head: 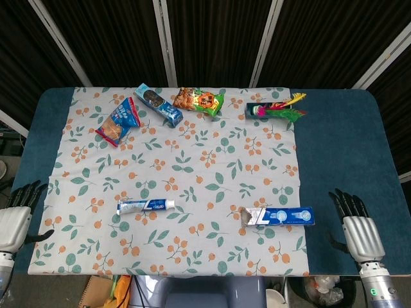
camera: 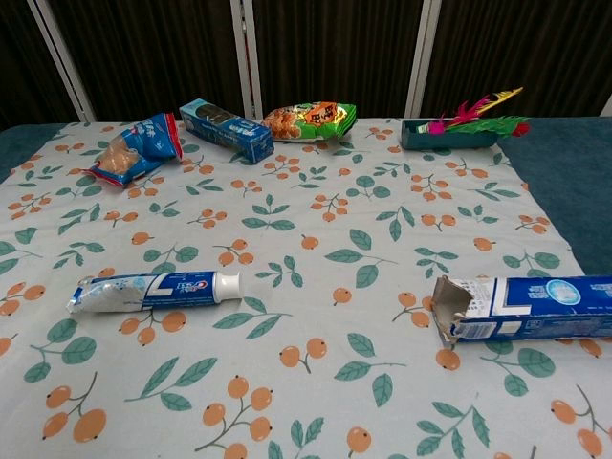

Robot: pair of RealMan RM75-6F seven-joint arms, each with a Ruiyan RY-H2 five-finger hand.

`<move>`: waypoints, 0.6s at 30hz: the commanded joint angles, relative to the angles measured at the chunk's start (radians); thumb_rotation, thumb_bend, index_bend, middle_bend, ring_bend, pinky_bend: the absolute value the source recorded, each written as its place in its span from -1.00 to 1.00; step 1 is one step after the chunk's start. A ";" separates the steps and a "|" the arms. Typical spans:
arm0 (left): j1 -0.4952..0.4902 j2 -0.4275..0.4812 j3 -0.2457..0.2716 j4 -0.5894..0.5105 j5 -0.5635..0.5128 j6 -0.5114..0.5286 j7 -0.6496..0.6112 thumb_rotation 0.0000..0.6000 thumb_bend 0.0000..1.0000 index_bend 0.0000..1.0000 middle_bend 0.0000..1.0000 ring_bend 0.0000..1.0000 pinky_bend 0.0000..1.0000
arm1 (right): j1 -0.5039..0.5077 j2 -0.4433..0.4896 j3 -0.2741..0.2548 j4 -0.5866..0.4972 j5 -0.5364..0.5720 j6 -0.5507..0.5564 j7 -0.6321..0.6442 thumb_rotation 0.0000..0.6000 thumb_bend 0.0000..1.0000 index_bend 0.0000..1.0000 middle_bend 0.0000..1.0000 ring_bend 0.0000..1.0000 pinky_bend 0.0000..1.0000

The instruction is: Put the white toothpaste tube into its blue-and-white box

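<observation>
From the head view I see my left hand (head: 16,215) parked at the near-left edge of the table (head: 340,138), off the floral cloth (head: 212,167), back of the hand up and fingers pointing away from me, spread and holding nothing. My right hand (head: 356,228) sits the same way at the near-right edge, over the bare blue tabletop, fingers extended and apart, empty. The chest view shows neither hand.

The toothpaste tube (head: 146,205) lies flat on the cloth in the near-left part, lengthwise across my view, cap toward the right. It is well to the right of my left hand and not touching it. The box (head: 277,217) lies flat near the near-right corner of the cloth, its open end with flaps splayed facing left toward the tube, its far end reaching the cloth's edge. It is near my right hand, just left of it, with a gap between them. Tube and box are well apart.

Along the far side of the cloth lie a blue snack bag (head: 119,120), a blue biscuit box (head: 157,105), an orange-and-green snack packet (head: 199,100) and a dark tray with coloured feathers (head: 276,109).
</observation>
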 commanded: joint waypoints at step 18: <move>0.007 -0.007 -0.012 -0.011 0.004 -0.017 0.008 1.00 -0.94 -1.00 -1.00 -1.00 -1.00 | 0.021 0.040 -0.033 -0.082 0.006 -0.086 -0.065 1.00 -0.29 -1.00 -0.96 -1.00 -1.00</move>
